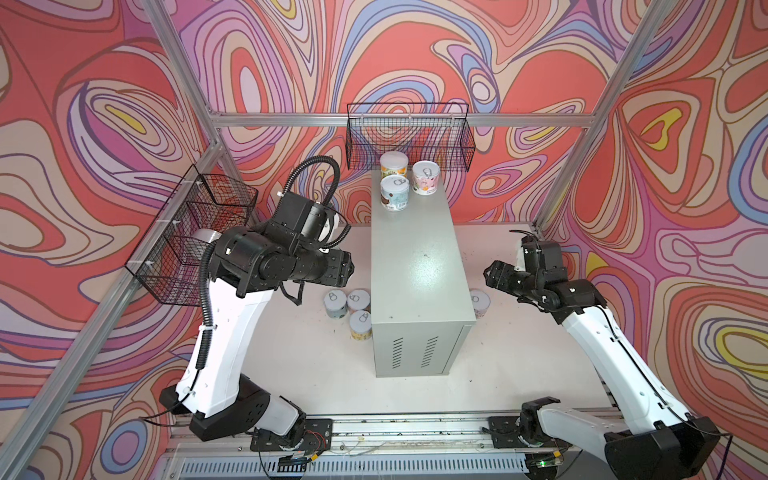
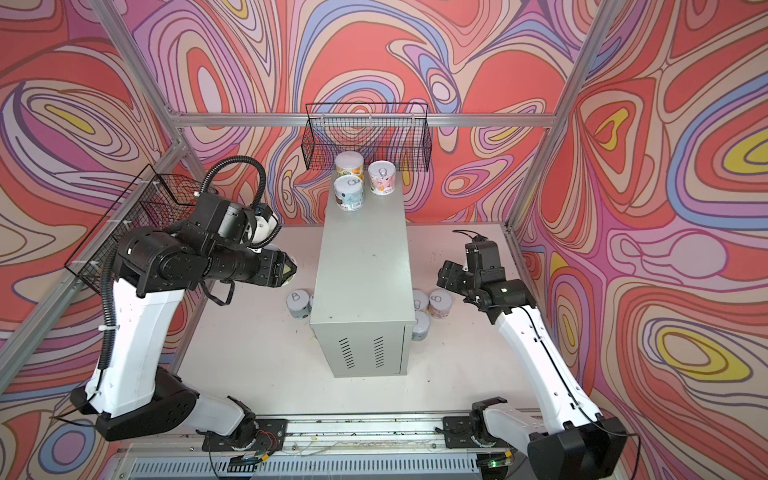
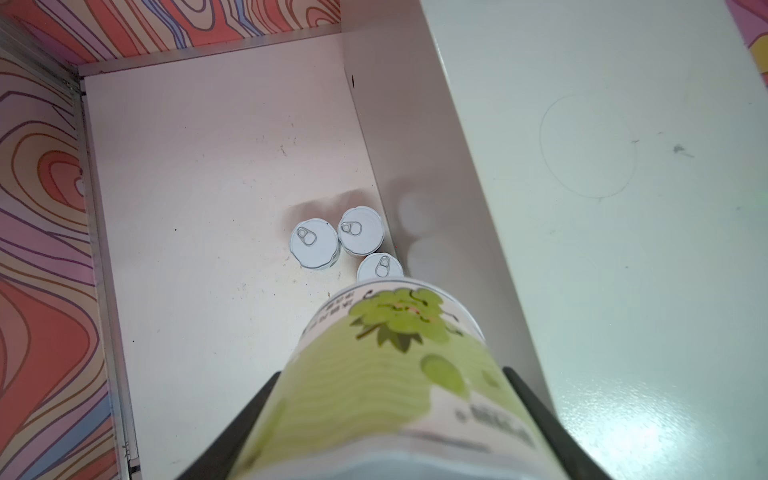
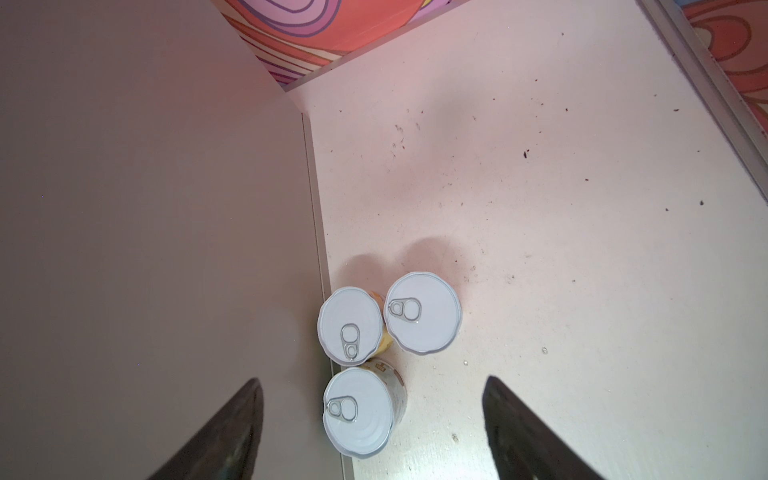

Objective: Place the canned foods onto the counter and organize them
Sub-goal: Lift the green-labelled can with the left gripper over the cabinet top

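Transport step: left gripper (image 3: 388, 382) clenches a green can (image 3: 399, 332) at nine o'clock of the counter (image 1: 419, 266) — next, I think, set it beside the three cans (image 1: 395, 193) at twelve. Right gripper (image 4: 374, 380) hangs released.

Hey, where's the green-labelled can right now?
In the left wrist view, the green-labelled can sits clamped in the left gripper, in the air left of the counter, with three cans standing on the tabletop below.

Black wire basket (image 1: 409, 137) on back wall; 2nd basket (image 1: 174, 257) on left wall w/ silver roll (image 1: 206, 236) inside
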You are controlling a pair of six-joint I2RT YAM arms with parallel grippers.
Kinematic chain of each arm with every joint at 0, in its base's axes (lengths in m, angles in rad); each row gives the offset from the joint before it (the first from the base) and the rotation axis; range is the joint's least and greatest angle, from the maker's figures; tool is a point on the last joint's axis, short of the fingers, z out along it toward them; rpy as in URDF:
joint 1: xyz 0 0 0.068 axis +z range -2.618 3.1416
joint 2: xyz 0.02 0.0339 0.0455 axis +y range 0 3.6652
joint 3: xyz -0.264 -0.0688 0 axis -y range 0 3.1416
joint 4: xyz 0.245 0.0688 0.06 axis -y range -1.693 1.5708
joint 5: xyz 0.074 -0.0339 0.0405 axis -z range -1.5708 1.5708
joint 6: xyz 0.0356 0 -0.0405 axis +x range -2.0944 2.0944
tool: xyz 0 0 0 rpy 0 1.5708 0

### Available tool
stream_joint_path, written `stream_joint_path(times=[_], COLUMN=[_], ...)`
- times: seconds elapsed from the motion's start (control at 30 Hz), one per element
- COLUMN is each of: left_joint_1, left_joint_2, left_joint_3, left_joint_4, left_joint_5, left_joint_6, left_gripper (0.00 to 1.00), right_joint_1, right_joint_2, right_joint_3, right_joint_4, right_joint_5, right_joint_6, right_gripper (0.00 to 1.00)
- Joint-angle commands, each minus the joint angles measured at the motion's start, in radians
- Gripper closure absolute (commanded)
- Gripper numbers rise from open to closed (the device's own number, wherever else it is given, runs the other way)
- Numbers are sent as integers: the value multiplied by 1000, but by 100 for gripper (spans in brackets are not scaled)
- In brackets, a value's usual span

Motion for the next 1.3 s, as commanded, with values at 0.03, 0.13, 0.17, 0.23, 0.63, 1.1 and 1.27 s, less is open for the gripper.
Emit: stream_joint_path(times=[0.03,0.13,0.17,0.23,0.63,1.1,1.27], left_joint_1=[-28,-54,-71,-100,-214,-297,-298], left_joint_2=[25,54,67,95,201,310,335], left_joint_3=[79,151,183,244,326,337,366], left_joint_4=[-50,-57,-58,-63,-19,85,81], left_joint_5=[-65,-97,-115,-148,-140,-26,-8], left_joint_6=[19,26,29,37,111,158,174], left_gripper=[100,100,100,100,100,100,100], right_joint_1=[-5,-5,-5,-5,-5,-5,-5], right_joint_2=[-20,-35,-39,-41,15,59,53], right_joint_3=[33,41,42,45,162,316,324], right_joint_4=[-23,-29,-29,-29,-72,-117,-131], right_joint_5=[32,38,39,36,51,-2,-21], right_joint_6=[-21,-25,-26,-33,-130,-163,-156], right_gripper=[15,15,15,15,14,16,16])
